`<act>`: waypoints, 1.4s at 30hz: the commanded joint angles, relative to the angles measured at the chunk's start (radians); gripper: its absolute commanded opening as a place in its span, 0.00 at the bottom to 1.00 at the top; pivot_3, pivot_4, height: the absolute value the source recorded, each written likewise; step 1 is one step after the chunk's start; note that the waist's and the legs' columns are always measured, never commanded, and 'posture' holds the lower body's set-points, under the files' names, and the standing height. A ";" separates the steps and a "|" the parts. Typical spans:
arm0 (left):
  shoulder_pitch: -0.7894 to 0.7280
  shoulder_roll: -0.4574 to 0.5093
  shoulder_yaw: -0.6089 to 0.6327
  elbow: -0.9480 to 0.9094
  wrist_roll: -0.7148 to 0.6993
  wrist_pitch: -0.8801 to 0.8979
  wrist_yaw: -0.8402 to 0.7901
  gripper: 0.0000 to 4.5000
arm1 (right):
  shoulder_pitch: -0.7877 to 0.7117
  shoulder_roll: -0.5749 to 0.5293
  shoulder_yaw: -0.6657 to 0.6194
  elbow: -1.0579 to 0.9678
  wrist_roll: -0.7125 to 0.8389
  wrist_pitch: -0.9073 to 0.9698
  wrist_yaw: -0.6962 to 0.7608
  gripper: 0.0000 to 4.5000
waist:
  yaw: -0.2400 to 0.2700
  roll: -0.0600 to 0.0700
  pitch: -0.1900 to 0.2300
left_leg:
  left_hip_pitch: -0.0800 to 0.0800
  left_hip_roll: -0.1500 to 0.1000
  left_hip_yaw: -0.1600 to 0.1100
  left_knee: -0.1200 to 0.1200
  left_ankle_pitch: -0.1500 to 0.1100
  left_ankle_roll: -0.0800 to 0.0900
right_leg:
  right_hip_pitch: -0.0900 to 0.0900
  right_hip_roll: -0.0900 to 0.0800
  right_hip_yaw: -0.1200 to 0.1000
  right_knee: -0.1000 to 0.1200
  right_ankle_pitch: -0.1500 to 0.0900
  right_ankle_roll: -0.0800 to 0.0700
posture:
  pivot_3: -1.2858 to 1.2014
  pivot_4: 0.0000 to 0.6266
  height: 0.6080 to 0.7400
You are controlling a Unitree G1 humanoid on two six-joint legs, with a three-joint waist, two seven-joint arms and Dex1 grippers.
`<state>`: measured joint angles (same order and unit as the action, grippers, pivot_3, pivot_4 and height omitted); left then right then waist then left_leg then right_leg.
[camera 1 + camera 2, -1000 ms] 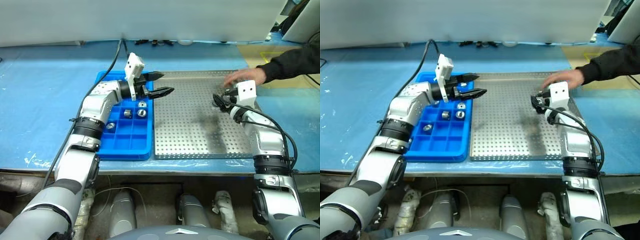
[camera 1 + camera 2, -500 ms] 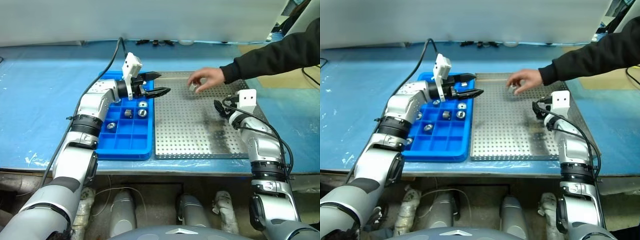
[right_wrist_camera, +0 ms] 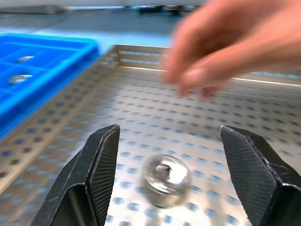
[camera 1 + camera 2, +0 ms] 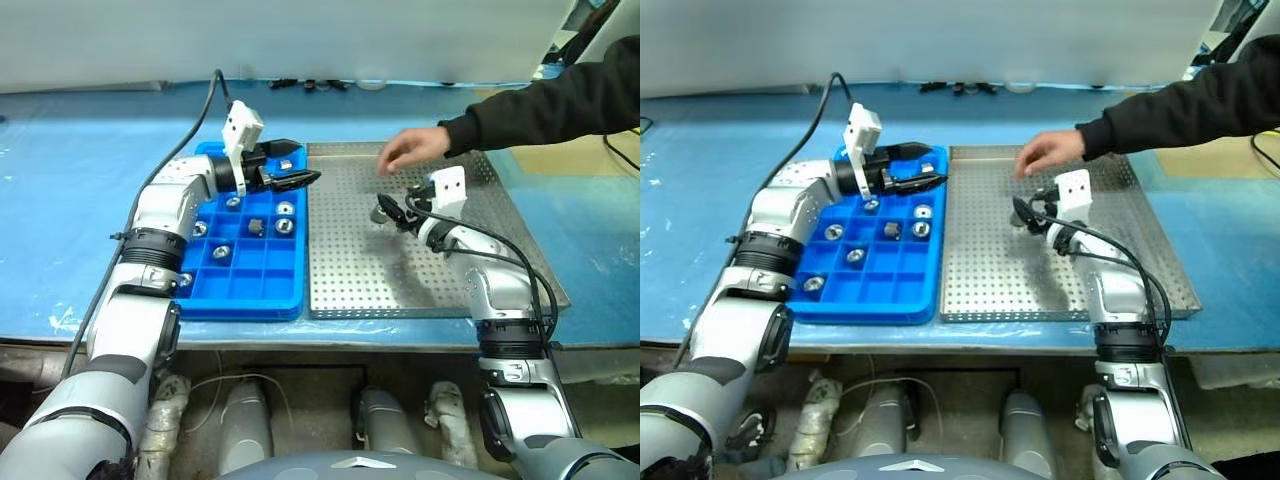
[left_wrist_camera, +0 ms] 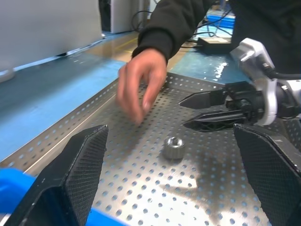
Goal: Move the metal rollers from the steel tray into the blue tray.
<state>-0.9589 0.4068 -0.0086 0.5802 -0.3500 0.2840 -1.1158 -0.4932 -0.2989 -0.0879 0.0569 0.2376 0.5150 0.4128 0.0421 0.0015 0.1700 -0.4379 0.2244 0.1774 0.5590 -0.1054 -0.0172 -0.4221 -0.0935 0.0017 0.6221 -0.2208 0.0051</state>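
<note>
- Blue tray: near edge of the bench on your left side, lying flush against the steel tray. Several metal rollers already sit one to a compartment; the front rows look mostly vacant.
- Steel tray: to the right of the blue one, its perforated floor bare apart from a single loose roller in its middle part.
- Right gripper: low over the steel tray and pointing across it toward the blue tray. Jaws partly spread and holding nothing; in the right wrist view the loose roller lies on the sheet between and just ahead of the two fingers.
- Left gripper: raised above the far end of the blue tray, near the shared edge. Jaws at full spread, nothing in them.
- Person's hand: hanging over the far half of the steel tray, just beyond your right gripper.
- Step in hand, by my reading: approach for the pick on the loose roller.
- Next move calls for: advance the right gripper until the fingers straddle the roller, then close. The piece is round and may roll off the pads, so keep it centred. Watch the hand close by.
</note>
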 commanded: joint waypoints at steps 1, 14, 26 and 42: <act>-0.005 0.030 0.054 -0.034 -0.020 0.011 0.022 1.00 | 0.005 -0.001 0.023 -0.041 0.012 0.002 0.024 0.80 | 0.005 0.000 0.000 | 0.000 0.000 0.000 0.000 0.000 0.000 | 0.000 0.000 0.000 0.000 0.000 0.000 | 0.43 0.24 1.00; 0.129 0.099 0.109 -0.225 -0.044 0.105 0.110 1.00 | -0.098 0.051 -0.007 0.273 -0.051 -0.173 -0.088 0.80 | 0.005 0.000 0.000 | -0.001 0.000 0.000 -0.004 0.002 -0.003 | -0.002 0.000 0.000 -0.001 0.000 0.000 | 0.45 0.24 1.00; 0.143 0.106 0.115 -0.249 -0.057 0.137 0.129 1.00 | -0.089 0.102 0.025 0.311 -0.072 -0.187 -0.095 0.80 | 0.005 0.000 0.000 | 0.000 0.000 0.000 -0.009 0.003 -0.006 | -0.002 0.000 -0.001 -0.003 0.000 0.000 | 0.46 0.24 1.00; 0.136 0.109 0.111 -0.301 -0.080 0.172 0.116 1.00 | -0.058 0.082 0.028 0.268 -0.074 -0.171 -0.075 0.37 | 0.003 0.000 0.000 | 0.000 0.000 0.000 -0.013 0.004 -0.006 | -0.002 0.001 -0.001 -0.005 0.000 0.000 | 0.45 0.24 1.00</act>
<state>-0.8075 0.5032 0.0876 0.3262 -0.4095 0.4502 -0.9912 -0.5542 -0.2032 -0.0631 0.3879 0.1589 0.3413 0.3269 0.0452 0.0017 0.1701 -0.4377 0.2241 0.1773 0.5463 -0.1016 -0.0235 -0.4245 -0.0929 0.0008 0.6174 -0.2210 0.0050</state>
